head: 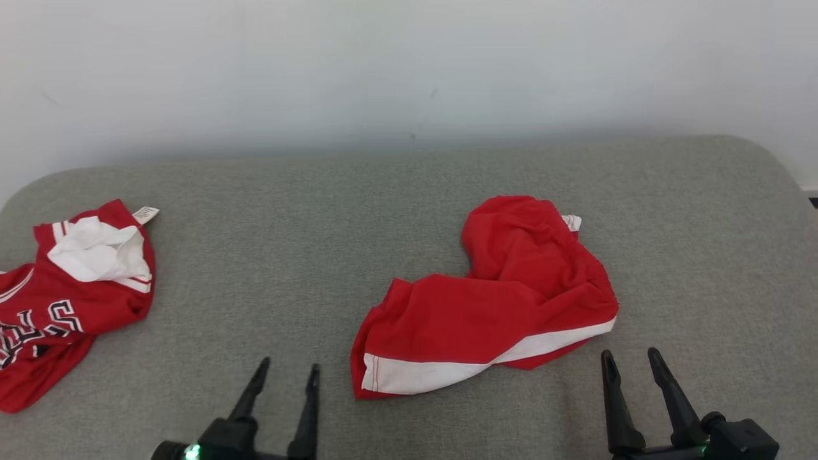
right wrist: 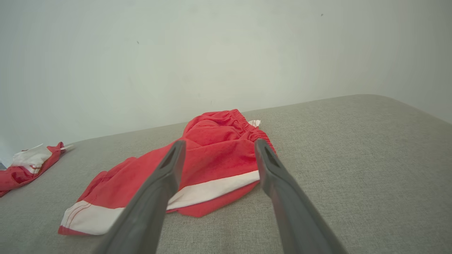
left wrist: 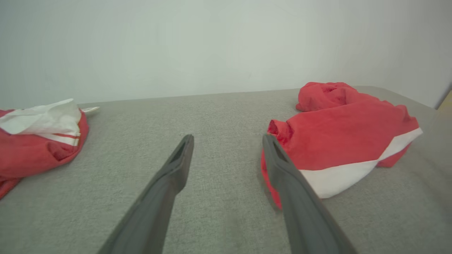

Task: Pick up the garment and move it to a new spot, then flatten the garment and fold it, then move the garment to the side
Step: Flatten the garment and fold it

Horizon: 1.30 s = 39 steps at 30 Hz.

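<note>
Soft, crumpled red shorts (head: 505,300) with white hem band, lying on grey woven surface (head: 409,191). Spread wide, holding nothing: left fingers (head: 308,409) just left of the shorts, right fingers (head: 673,396) near their right end.

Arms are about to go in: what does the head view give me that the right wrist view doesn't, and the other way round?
Head view over right wrist: the left tool and right tool together, both open, near either end of the red shorts' near edge; also dark lettering on the red jersey. Right wrist over head: the gathered elastic waistband at the shorts' far end. Both: crumpled shorts with a white hem band, the jersey off to the left, grey cushion, white wall.
</note>
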### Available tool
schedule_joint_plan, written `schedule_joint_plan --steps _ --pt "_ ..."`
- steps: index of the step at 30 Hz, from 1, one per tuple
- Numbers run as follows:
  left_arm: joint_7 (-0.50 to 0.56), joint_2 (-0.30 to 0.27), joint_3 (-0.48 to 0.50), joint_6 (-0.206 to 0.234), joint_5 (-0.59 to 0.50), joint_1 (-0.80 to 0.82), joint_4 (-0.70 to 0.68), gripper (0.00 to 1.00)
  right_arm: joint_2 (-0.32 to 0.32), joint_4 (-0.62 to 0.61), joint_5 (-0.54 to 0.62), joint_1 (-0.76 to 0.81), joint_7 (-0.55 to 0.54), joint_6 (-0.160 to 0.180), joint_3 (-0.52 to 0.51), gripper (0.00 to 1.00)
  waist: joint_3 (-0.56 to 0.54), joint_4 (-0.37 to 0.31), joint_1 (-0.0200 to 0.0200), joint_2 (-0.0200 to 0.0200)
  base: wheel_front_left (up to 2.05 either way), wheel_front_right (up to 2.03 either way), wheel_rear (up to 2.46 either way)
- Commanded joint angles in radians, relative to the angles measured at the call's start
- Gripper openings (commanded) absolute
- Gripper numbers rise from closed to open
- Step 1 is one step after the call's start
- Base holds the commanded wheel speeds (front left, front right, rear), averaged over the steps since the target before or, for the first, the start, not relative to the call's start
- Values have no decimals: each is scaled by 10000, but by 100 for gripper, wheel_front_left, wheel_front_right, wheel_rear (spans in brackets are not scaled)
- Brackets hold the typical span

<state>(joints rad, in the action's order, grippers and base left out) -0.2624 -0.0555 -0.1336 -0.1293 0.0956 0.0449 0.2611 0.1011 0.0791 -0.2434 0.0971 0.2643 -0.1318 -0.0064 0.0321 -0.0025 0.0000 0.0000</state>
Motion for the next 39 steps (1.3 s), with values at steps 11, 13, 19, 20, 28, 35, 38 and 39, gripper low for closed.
schedule_joint_plan --steps 11,13,19,20,28,35,38,39 --pt "-35 -438 -1909 -2 1229 1519 2257 100 -98 236 -162 -345 1 23 291 100 604 -1064 0 0 0 0 0" --pt "-35 -485 -2120 -2 1398 1745 2618 100 -118 255 -182 -385 1 23 298 100 684 -1220 0 0 0 0 0" --pt "-35 -617 -2423 -3 1925 2140 3497 100 -150 257 -203 -489 1 23 299 100 833 -1545 0 0 0 0 0" --pt "-35 -601 -2498 -3 2084 2151 3648 100 -148 249 -202 -490 -1 23 285 100 839 -1564 0 0 0 0 0" --pt "-35 -618 -2632 -4 2350 2420 3349 0 -100 200 -130 -336 1 23 191 100 697 -1416 0 0 0 0 0" --pt "-35 -964 -2194 -2 1933 1657 1841 0 -68 315 -198 -56 1 23 167 100 325 -709 0 0 0 0 0" --pt "-35 -1381 -1996 -1 1780 859 940 0 -43 387 -240 92 1 23 125 100 119 -267 0 0 0 0 0" --pt "-35 -1381 -1996 -1 1780 859 940 0 -43 387 -240 92 1 23 125 100 119 -267 0 0 0 0 0"
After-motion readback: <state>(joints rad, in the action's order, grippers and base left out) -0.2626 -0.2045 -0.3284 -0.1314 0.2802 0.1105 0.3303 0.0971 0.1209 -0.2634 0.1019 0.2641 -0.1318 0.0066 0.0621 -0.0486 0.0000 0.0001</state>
